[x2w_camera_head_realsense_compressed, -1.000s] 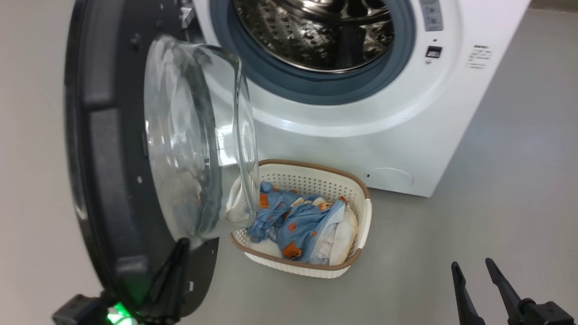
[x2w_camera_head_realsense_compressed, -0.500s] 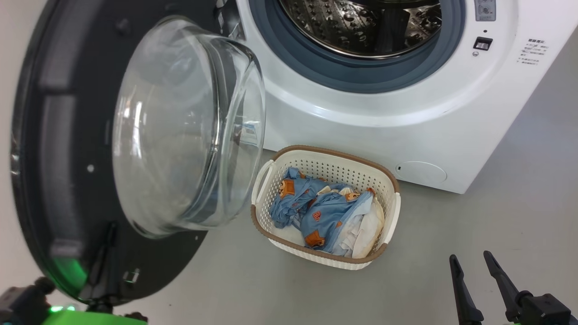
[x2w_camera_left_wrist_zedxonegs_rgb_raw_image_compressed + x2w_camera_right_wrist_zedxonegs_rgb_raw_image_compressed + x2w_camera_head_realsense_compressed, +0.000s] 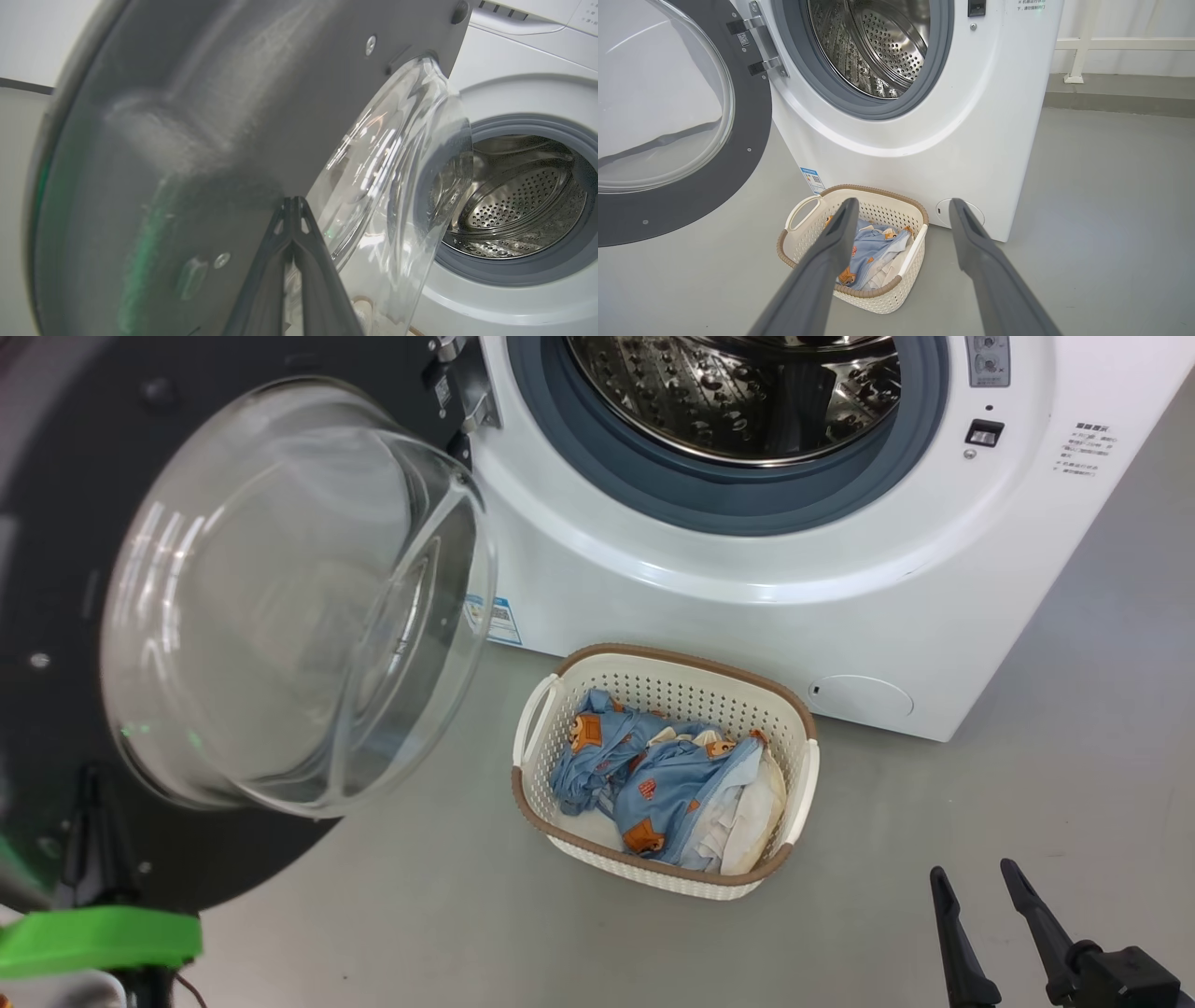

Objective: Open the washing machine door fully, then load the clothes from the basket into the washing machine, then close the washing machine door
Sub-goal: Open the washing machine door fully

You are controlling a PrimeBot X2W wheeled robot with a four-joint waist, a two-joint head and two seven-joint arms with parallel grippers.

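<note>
Note for you: washing machine door stands open at left; left gripper closed at its inner face. Right gripper spread wide, empty. Clothes lie in the basket, on the floor before the washing machine.

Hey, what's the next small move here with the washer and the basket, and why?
Probably keep pushing the washing machine door further open with the closed left end effector: the washing machine door is still swinging open, and no clothes show in the drum.

Partly off-frame: washing machine door
</note>
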